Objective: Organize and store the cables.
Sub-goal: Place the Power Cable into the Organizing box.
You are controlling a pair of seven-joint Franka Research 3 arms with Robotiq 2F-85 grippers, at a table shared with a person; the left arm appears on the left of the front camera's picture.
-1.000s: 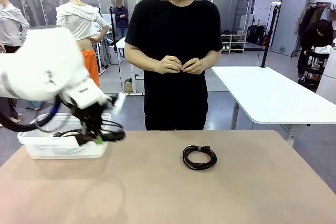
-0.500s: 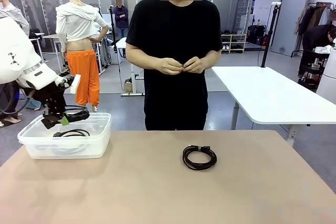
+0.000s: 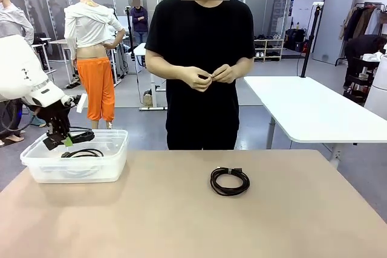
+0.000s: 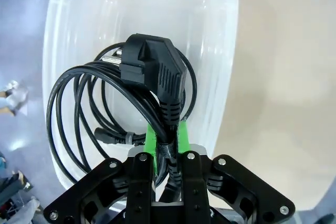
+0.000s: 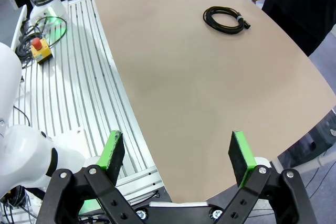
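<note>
My left gripper [image 3: 60, 141] hangs over the clear plastic bin [image 3: 115, 164] at the table's left end, shut on a black cable coil [image 3: 83, 134]. In the left wrist view the green pads [image 4: 152, 141] pinch this cord just below its big angled plug [image 4: 157, 74], and the loops [image 4: 65, 103] hang over the bin's inside [image 4: 223, 51]. Another coil [image 3: 81, 153] lies in the bin. A third coil [image 3: 230, 181] lies on the table's middle, also seen as a tied coil [image 5: 226, 18] in the right wrist view. My right gripper [image 5: 177, 153] stands open off the table's edge.
A person in a black shirt stands at the far side, hands [image 3: 208, 77] held together at the chest. In the right wrist view, an aluminium rail frame [image 5: 79, 77] with a red stop button [image 5: 39, 48] lies beside the table.
My left arm swung left and back from the bin's right front corner to above the bin, carrying the cable coil. The coil on the table has stayed put.
</note>
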